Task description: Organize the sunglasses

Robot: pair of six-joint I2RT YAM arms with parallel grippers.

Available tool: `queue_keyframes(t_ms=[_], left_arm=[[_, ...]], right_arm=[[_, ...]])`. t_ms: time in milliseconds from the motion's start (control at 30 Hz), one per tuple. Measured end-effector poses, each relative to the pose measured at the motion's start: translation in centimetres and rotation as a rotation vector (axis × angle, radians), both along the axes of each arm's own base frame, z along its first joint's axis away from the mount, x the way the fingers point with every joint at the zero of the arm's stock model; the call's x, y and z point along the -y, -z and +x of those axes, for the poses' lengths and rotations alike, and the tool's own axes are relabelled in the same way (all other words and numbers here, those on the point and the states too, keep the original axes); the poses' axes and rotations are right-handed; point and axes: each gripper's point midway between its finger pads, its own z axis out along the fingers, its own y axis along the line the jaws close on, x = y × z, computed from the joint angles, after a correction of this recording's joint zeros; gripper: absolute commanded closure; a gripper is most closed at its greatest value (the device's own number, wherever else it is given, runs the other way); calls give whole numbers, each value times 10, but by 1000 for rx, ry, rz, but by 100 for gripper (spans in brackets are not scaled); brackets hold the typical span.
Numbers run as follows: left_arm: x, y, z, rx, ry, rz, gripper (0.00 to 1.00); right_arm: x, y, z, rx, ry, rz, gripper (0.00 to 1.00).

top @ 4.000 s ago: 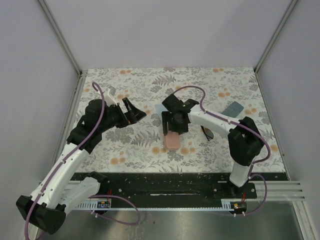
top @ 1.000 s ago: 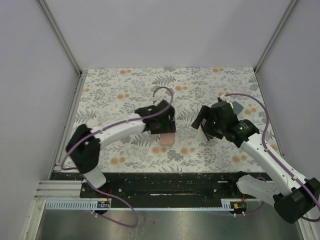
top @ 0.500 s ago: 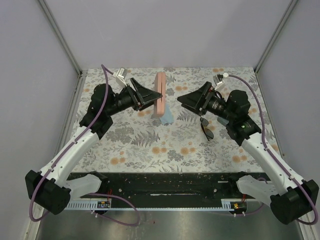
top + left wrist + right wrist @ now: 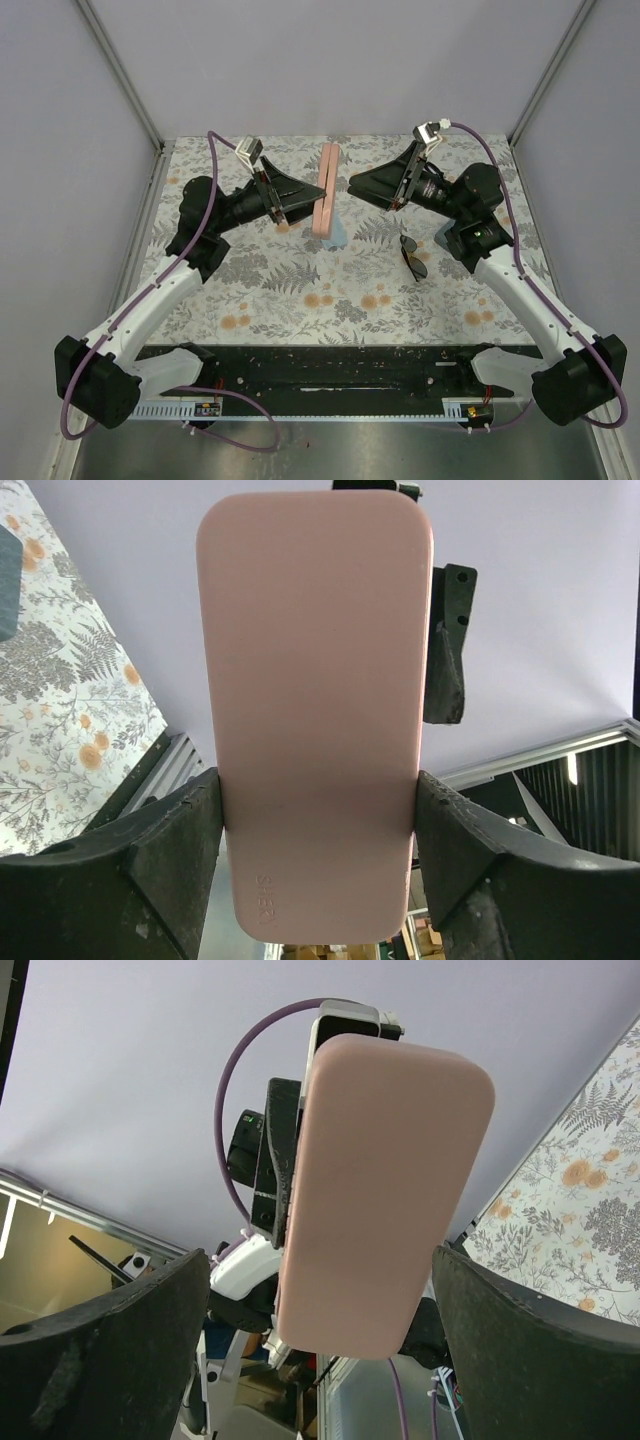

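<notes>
Gripping the pink oblong case (image 4: 315, 680) upright in our left claw (image 4: 308, 198), right claw (image 4: 358, 186) wide open and empty, we fear a careless tug could slip it free.

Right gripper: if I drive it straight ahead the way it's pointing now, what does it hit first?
Most likely the pink case, gripped upright off the table by the left gripper. It sits directly ahead of the open right gripper. The gap between them is hard to judge.
</notes>
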Motion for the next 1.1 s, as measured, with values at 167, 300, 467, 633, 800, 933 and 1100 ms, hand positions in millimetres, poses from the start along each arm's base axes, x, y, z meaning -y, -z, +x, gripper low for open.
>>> queue_keyframes(t_ms=[167,300,467,633,800,933,1100], left_arm=[[4,-4,-7,8,24,-16,55],[9,-6,-14,12,48,-21,55],[14,-7,-20,19,71,-25,55],[17,-5,-20,14,78,-23,55],[18,-2,-18,16,77,-17,58],[17,8,-13,17,38,43,59],[10,24,1,21,-89,198,61]], right_arm=[[-1,1,0,-4,-3,-2,0],[-6,5,0,-11,-14,-8,1],[-14,12,0,-31,-38,-18,4],[-17,15,0,-37,-46,-21,22],[-18,15,0,-45,-47,-19,34],[-17,24,5,-64,-23,-55,39],[-14,41,18,-124,63,-161,42]])
